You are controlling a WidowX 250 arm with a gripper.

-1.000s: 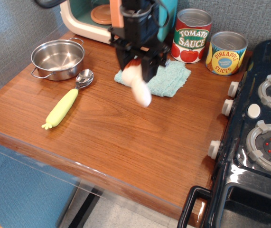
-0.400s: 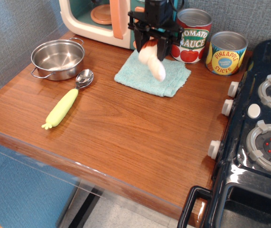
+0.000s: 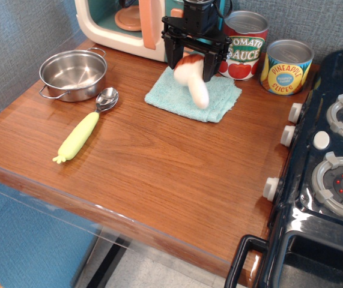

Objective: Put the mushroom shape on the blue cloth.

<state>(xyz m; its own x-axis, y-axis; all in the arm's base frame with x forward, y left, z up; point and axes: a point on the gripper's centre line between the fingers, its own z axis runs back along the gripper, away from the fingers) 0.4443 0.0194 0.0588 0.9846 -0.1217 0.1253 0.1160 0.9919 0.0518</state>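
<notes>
**One release left, and the towel is small**

One claw (image 3: 190, 62) is what I am driving, and its two black fingers (image 3: 172, 55) stand a little apart on either side of the brown cap of the mushroom shape (image 3: 193, 84). I cannot tell from this single view whether they are gripping the cap or have already let go of it. The cream stem slants down and toward me, its tip looking as if it lies on or just above the blue cloth (image 3: 193, 98); the plush is blurred, so contact is unclear.

My judgement is that the task is nearly finished: the toy is over the cloth and only needs to be released and left alone.

Risks from here:
- The stem points toward the cloth's front edge, so if the toy is dropped from a height it could roll off onto the tabletop (image 3: 147, 162).
- If a finger snags the soft cap as I lift, it could drag the toy, or the towel, along with it.
- The tomato sauce can (image 3: 244, 44) stands just beside the claw, with the pineapple can (image 3: 286, 66) next to it; a sideways retreat could knock them. I would go straight up.
</notes>
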